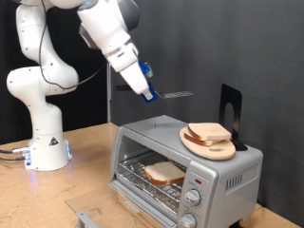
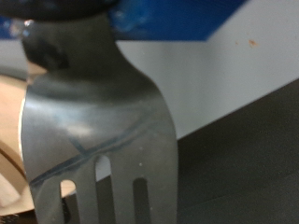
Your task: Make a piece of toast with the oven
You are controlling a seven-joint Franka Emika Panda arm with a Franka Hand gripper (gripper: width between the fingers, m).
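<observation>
The oven (image 1: 214,171) stands at the exterior view's lower right, with its door open. One piece of toast (image 1: 163,172) lies on the wire rack inside. My gripper (image 1: 147,91), with blue fingers (image 2: 177,17), hangs above the oven's left part. It is shut on the handle of a metal slotted spatula (image 1: 177,95), whose blade points to the right, in the air above the oven top. The spatula blade (image 2: 93,121) fills the wrist view.
A round wooden board (image 1: 223,149) with other bread slices (image 1: 209,133) sits on the oven's top. A black upright stand (image 1: 230,104) rises behind it. Two knobs (image 1: 194,198) and a red light (image 1: 197,179) are on the oven's front right. The arm's white base (image 1: 43,142) stands at the left.
</observation>
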